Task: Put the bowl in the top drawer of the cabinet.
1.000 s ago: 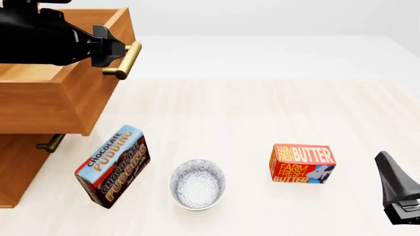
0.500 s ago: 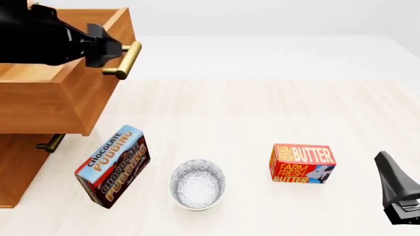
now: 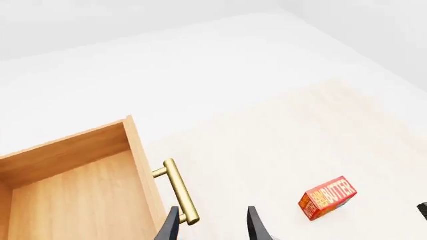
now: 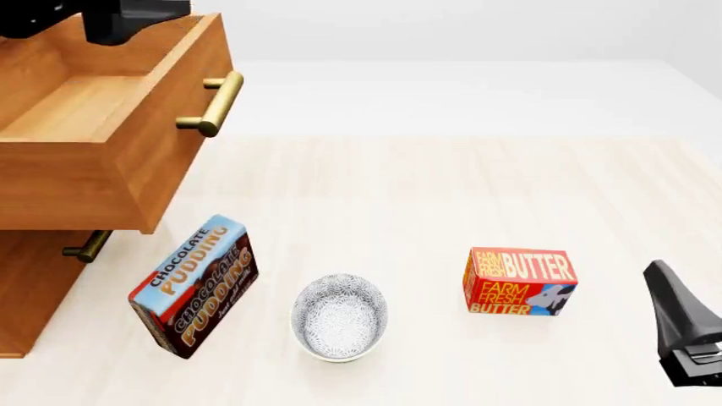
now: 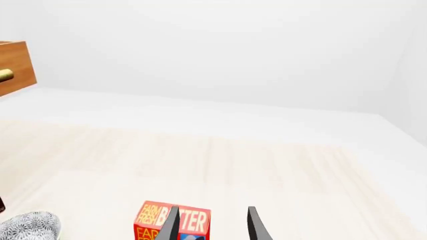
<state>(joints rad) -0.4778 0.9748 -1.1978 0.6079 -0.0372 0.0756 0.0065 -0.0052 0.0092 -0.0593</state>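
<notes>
The top drawer (image 4: 101,135) of the cabinet (image 4: 29,296) stands open. The bowl (image 4: 340,317) sits upright on the table (image 4: 451,186) between pudding box (image 4: 194,286) and butter box (image 4: 520,281). Both jaws are apart, empty. Recommended: the left gripper (image 3: 212,225) descends squarely over the bowl's rim, clear of the boxes.

— What sits on the table (image 4: 451,194)?
— Pudding box (image 4: 194,285) at about eight o'clock, tilted, label up. Butter box (image 4: 519,281) at about four o'clock, lying flat, well apart from the pudding box.
— Anything touching?
— No, both stand alone on pale wood.
</notes>
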